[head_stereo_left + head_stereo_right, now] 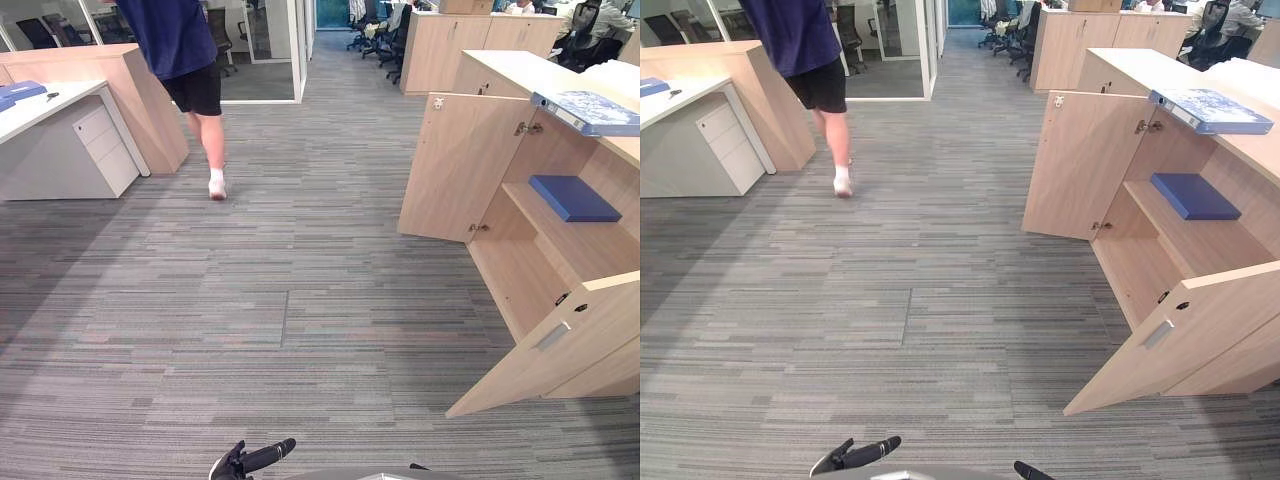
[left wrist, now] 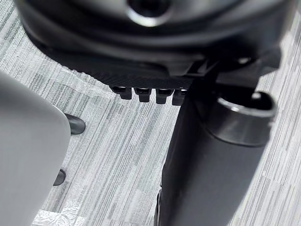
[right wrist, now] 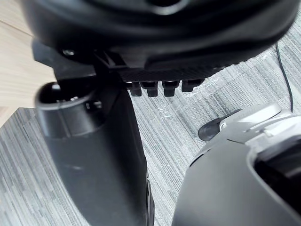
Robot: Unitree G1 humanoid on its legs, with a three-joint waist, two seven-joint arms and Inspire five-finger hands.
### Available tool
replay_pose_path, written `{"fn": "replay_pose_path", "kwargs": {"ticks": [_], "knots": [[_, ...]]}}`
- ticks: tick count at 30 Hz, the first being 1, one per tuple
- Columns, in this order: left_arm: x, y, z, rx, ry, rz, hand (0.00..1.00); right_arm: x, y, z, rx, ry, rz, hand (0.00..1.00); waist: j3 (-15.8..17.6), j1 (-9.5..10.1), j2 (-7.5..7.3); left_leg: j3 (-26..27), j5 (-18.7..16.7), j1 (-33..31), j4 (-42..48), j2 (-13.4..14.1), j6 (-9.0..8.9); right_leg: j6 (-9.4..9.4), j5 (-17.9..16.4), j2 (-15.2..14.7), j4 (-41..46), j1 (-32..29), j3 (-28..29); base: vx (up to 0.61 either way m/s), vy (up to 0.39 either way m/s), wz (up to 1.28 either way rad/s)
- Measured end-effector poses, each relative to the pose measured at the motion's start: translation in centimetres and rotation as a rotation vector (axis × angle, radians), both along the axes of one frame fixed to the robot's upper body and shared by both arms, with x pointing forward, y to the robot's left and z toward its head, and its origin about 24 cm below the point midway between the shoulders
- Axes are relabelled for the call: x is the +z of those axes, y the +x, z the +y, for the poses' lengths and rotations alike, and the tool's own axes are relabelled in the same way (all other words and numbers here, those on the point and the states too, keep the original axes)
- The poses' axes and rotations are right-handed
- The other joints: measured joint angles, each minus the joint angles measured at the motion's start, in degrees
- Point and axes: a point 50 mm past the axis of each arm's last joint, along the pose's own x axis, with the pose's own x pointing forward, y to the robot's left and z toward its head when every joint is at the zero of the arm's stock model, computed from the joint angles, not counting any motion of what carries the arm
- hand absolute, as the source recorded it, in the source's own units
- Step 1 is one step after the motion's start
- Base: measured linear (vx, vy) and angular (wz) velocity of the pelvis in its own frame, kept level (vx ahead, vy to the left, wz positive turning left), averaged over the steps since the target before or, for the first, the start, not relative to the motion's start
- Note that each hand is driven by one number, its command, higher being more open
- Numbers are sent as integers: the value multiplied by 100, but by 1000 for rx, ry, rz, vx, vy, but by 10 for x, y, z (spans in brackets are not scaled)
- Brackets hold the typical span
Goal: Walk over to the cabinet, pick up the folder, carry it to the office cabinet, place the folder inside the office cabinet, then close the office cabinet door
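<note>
No lettering, label or number is legible on the folder, the office cabinet or anywhere around them.

The cabinet at right bears a folder on top; a second folder lies on its shelf inside.
</note>
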Motion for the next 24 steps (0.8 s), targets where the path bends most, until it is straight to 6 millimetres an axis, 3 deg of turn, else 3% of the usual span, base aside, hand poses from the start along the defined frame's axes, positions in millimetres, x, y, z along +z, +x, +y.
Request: {"fn": "replay_pose_path", "kwargs": {"ticks": [9, 22, 24], "knots": [[-2, -8, 1, 59, -39, 10, 100, 0, -1, 0, -9, 2, 4, 100, -19, 5, 9, 89, -15, 20, 2, 19, -20, 0, 0, 19, 28, -1, 97, -21, -7, -5], [0, -6, 4, 48, 25, 9, 100, -1, -5, 1, -83, 7, 12, 100, -50, 5, -29, -51, -19, -137, -14, 22, -26, -48, -65, 29, -8, -85, -63, -8, -14, 6], [1, -2, 6, 60, 35, -5, 100, -1, -5, 2, -123, 10, 9, 100, -11, 4, -67, -40, -426, -563, 697, 74, -89, -111, -295, 39, 361, -339, -59, -26, -39, -2]]}}
